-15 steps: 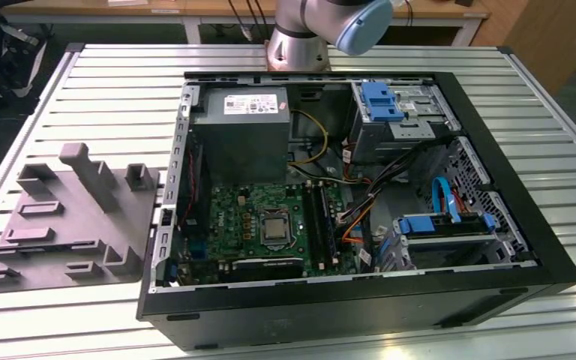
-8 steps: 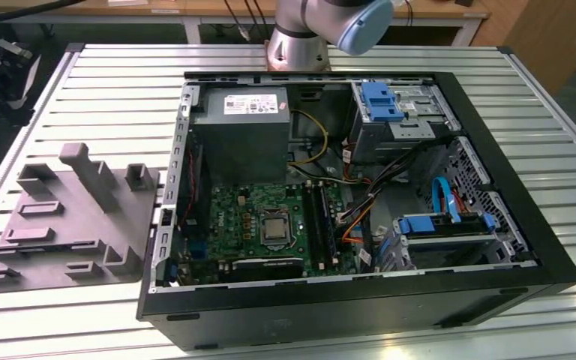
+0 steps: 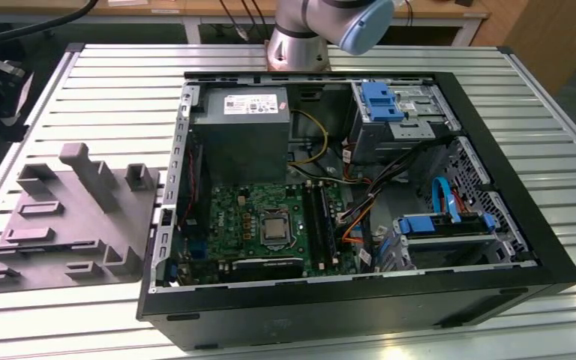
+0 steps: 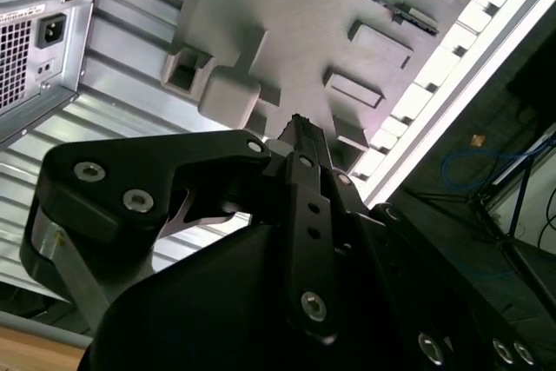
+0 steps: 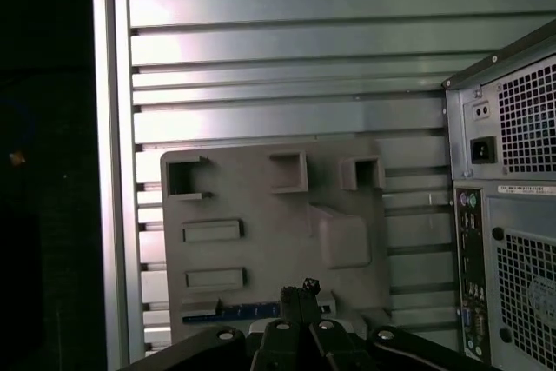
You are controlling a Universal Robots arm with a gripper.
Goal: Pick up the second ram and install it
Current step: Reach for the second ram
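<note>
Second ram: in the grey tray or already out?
In the tray: in the first wrist view the second ram lies in a slot at the grey tray's edge, the gripper close by it.

**Arm** (image 3: 298,41), exterior view, far side of the scene: a smooth silver-grey tube with a ringed collar, topped by a rounded joint with a light blue cap.

**Tool** (image 4: 300,128), seen in both wrist views (image 5: 300,288): matte black, built of flat angular links with rounded corners. The links are pinned by bright silver screw heads. A narrow central bar carries a row of small holes.
</note>
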